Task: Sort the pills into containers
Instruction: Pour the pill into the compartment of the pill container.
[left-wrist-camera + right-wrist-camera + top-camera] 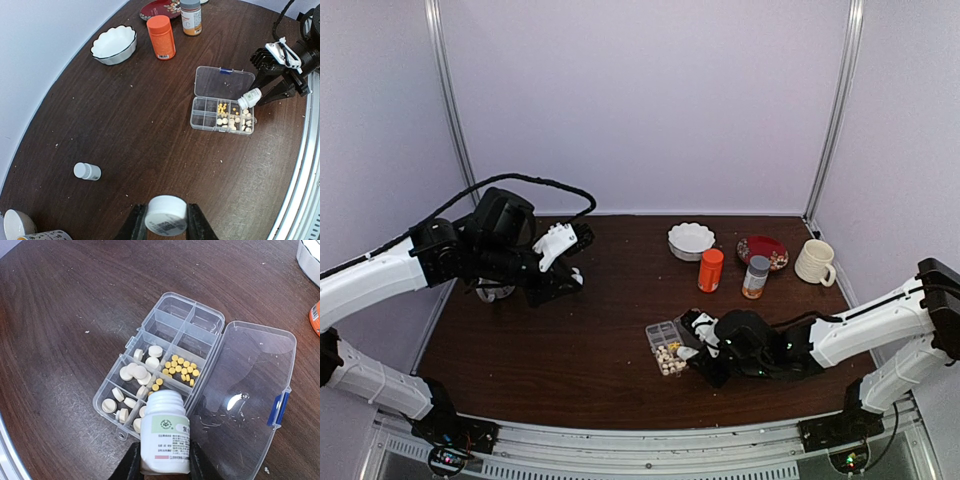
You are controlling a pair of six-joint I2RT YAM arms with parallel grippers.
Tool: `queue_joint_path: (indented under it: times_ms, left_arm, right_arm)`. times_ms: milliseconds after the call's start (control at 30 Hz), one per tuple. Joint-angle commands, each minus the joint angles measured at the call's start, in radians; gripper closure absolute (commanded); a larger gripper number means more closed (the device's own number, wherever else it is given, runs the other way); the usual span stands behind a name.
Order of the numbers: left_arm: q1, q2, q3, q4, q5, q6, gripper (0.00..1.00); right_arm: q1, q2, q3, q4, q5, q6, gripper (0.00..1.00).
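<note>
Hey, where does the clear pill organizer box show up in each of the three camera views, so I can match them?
Top external: organizer box just below and right of centre.
Left wrist: organizer box right of centre, with its lid open on the far side.
Right wrist: organizer box fills the centre, with the lid open to the right.
Shared landmark: orange bottle, only a sliver at the right edge in the right wrist view.

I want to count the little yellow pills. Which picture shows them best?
The right wrist view: the yellow pills lie close under the camera, each one distinct in the box. The left wrist view shows a small yellow patch. In the top view they are too tiny to make out.
</note>
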Motion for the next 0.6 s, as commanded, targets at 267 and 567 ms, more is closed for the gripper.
queue_joint_path:
  times_ms: [267, 567]
  left_arm:
    - [0.007, 0.002, 0.030, 0.014, 0.015, 0.011, 1.00]
    - [0.007, 0.003, 0.032, 0.014, 0.018, 0.011, 1.00]
  right_arm:
    - [0.007, 0.008, 0.057, -0.064, 0.028, -0.013, 1.00]
    - [0.007, -0.010, 0.035, -0.013, 0.005, -0.007, 1.00]
